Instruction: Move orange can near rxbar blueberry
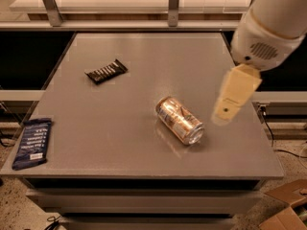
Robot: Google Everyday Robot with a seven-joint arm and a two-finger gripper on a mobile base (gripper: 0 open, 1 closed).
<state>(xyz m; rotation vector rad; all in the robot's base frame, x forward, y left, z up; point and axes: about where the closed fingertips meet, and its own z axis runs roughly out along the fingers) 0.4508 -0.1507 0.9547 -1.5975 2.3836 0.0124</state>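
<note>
The orange can lies on its side on the grey table, right of centre, its silver end toward the front right. The rxbar blueberry, a dark navy wrapper with white text, lies at the table's front left corner, partly over the edge. My gripper hangs from the white arm at the right. It hovers above the table just right of the can and holds nothing.
A smaller black-brown bar wrapper lies at the back left of the table. A metal rail with posts runs behind the table. Cardboard boxes sit on the floor at the front right.
</note>
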